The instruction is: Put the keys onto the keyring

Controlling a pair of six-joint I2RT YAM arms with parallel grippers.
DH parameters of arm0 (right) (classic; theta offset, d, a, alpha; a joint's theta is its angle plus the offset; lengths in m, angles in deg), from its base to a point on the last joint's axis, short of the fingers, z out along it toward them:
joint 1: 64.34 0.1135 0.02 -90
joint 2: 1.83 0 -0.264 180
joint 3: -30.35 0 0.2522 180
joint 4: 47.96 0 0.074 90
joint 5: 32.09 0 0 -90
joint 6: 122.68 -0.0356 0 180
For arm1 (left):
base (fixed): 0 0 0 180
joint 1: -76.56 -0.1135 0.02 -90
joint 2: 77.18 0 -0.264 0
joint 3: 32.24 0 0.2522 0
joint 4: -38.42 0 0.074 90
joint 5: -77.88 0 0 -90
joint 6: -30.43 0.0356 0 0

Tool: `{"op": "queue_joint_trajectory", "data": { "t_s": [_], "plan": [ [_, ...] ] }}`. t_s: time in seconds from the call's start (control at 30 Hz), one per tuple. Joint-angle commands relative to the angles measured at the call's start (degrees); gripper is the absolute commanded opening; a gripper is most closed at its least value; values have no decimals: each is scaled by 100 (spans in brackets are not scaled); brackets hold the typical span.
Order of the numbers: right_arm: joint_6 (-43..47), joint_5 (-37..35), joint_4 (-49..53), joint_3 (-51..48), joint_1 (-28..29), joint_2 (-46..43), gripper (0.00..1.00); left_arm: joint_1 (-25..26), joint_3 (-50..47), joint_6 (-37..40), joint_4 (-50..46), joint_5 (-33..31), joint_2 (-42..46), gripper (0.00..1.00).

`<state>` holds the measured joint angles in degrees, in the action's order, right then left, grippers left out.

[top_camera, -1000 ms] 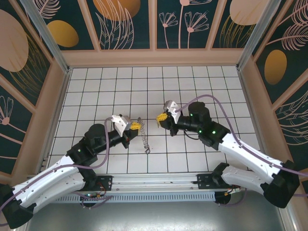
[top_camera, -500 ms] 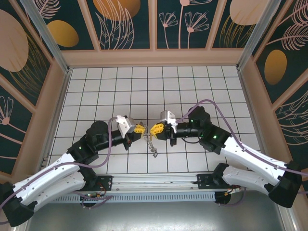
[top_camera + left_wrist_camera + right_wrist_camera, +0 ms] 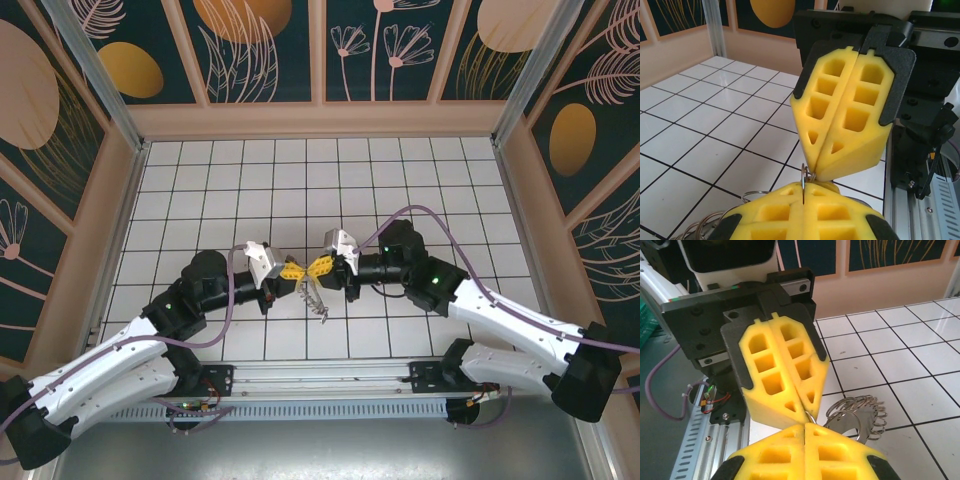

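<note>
White tiled table (image 3: 200, 180): both arms are reached in over it from the near edge, and their tips are met nose to nose around the middle

Left gripper (image 3: 290, 270): closed all the way, with a thin metal edge of the keyring (image 3: 803, 184) pinched in the seam between its yellow pads

Right gripper (image 3: 320, 266): also clamped fully, its tip pressed against the left one; whether anything is nipped in it can't be made out tbh

Keys (image 3: 315, 298): bunched like a little coil and hung just under the two tips, slightly to the right gripper's side

Keyring: held up at the meeting point, keys strung below it
</note>
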<state>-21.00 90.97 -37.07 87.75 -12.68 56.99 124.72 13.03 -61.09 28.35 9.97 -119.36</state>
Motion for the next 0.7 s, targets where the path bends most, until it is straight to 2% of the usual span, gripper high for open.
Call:
{"op": "queue_joint_trajectory", "data": {
  "t_s": [0.0, 0.67],
  "plan": [
    [-3, -199, -293, 145, 55, -24, 0, 4, 200, 102, 365, 142, -2, 0],
    [-173, -551, -591, -24, 75, -95, 0, 8, 180, 57, 379, 196, 59, 0]
  ]
}}
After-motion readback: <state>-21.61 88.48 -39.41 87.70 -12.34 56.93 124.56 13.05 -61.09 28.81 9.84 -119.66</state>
